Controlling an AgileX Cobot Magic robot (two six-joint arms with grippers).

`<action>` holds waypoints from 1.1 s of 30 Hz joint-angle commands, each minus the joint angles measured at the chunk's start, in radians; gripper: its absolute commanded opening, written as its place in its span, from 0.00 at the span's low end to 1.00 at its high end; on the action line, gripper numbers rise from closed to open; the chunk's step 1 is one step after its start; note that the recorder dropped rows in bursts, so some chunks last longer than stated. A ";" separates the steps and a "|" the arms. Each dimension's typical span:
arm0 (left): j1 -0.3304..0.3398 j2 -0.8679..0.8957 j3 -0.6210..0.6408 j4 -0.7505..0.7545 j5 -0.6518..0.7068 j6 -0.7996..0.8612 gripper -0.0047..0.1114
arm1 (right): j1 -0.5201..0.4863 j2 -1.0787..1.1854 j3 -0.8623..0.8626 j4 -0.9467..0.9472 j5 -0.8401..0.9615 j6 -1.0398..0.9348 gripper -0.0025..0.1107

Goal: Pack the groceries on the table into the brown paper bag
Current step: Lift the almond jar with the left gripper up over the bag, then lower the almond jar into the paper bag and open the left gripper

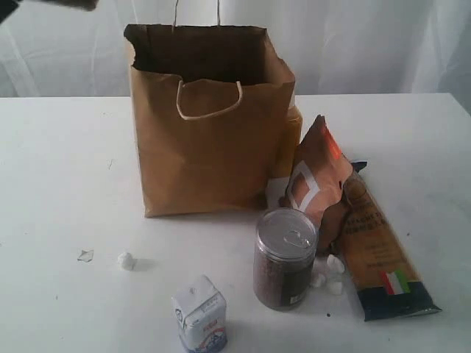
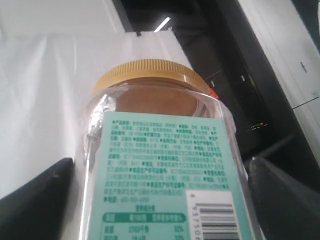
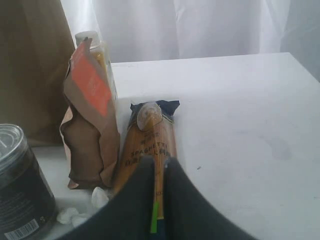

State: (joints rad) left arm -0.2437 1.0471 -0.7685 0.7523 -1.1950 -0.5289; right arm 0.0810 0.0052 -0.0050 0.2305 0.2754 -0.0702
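In the left wrist view a clear jar (image 2: 165, 150) with a mustard-yellow lid and a green label fills the frame. My left gripper (image 2: 161, 165) is shut on it, one dark finger (image 2: 40, 200) on each side, and holds it up in the air. The brown paper bag (image 1: 206, 140) stands open at the middle of the table (image 1: 66, 169). To its right lean the brown pouch (image 1: 316, 176) and the long pasta packet (image 1: 379, 250). In front stand the dark jar (image 1: 285, 257) and the white carton (image 1: 199, 315). My right gripper (image 3: 160, 160) is shut and empty over the pasta packet (image 3: 147, 145).
A yellowish bottle with a white cap (image 3: 92, 42) stands between the bag and the pouch. Small white crumpled bits (image 1: 327, 272) lie beside the dark jar; another (image 1: 126, 260) and a clear scrap (image 1: 85, 255) lie at front left. White curtains hang behind the table.
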 commanded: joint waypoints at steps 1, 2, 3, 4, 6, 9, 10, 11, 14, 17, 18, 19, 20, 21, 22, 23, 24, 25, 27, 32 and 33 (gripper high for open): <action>-0.001 0.160 -0.042 -0.141 -0.026 -0.001 0.04 | -0.006 -0.005 0.005 0.002 -0.009 0.000 0.08; -0.001 0.190 -0.054 -0.156 -0.026 -0.003 0.04 | -0.006 -0.005 0.005 0.002 -0.009 0.000 0.08; -0.001 0.231 -0.068 -0.165 -0.026 -0.022 0.04 | -0.006 -0.005 0.005 0.002 -0.009 0.000 0.08; -0.001 0.259 -0.085 -0.163 -0.026 -0.038 0.04 | -0.006 -0.005 0.005 0.002 -0.009 0.000 0.08; -0.003 0.322 -0.126 -0.156 -0.026 -0.080 0.04 | -0.006 -0.005 0.005 0.002 -0.009 0.000 0.08; -0.024 0.384 -0.196 -0.154 -0.026 -0.111 0.04 | -0.006 -0.005 0.005 0.002 -0.009 0.000 0.08; -0.030 0.394 -0.218 -0.154 -0.026 -0.125 0.04 | -0.006 -0.005 0.005 0.002 -0.009 0.000 0.08; -0.045 0.416 -0.251 -0.154 -0.026 -0.141 0.04 | -0.006 -0.005 0.005 0.002 -0.009 0.000 0.08; -0.085 0.455 -0.310 -0.152 -0.026 -0.158 0.04 | -0.006 -0.005 0.005 0.002 -0.009 0.000 0.08; -0.119 0.484 -0.341 -0.130 -0.026 -0.180 0.04 | -0.006 -0.005 0.005 0.002 -0.009 0.000 0.08; -0.126 0.495 -0.343 -0.113 -0.026 -0.178 0.04 | -0.006 -0.005 0.005 0.002 -0.009 0.000 0.08; -0.129 0.502 -0.343 -0.099 -0.026 -0.178 0.04 | -0.006 -0.005 0.005 0.002 -0.009 0.000 0.08; -0.131 0.506 -0.343 -0.084 -0.026 -0.181 0.04 | -0.006 -0.005 0.005 0.002 -0.009 0.000 0.08; -0.131 0.514 -0.343 -0.070 -0.026 -0.181 0.04 | -0.006 -0.005 0.005 0.002 -0.009 0.000 0.08; -0.131 0.520 -0.343 -0.070 -0.026 -0.181 0.04 | -0.006 -0.005 0.005 0.002 -0.009 0.000 0.08; -0.131 0.525 -0.343 -0.070 -0.026 -0.181 0.04 | -0.006 -0.005 0.005 0.002 -0.009 0.000 0.08; -0.131 0.532 -0.343 -0.074 -0.026 -0.181 0.04 | -0.006 -0.005 0.005 0.002 -0.009 0.000 0.08; -0.131 0.538 -0.343 -0.074 -0.026 -0.181 0.04 | -0.006 -0.005 0.005 0.002 -0.009 0.000 0.08; -0.131 0.554 -0.343 -0.068 -0.026 -0.181 0.04 | -0.006 -0.005 0.005 0.002 -0.009 0.000 0.08; -0.131 0.601 -0.343 -0.046 -0.026 -0.183 0.04 | -0.006 -0.005 0.005 0.002 -0.009 0.000 0.08; -0.131 0.607 -0.343 -0.046 -0.026 -0.188 0.04 | -0.006 -0.005 0.005 0.002 -0.009 0.000 0.08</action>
State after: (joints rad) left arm -0.3723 1.6494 -1.0983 0.7116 -1.1704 -0.7020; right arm 0.0810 0.0052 -0.0050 0.2305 0.2754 -0.0702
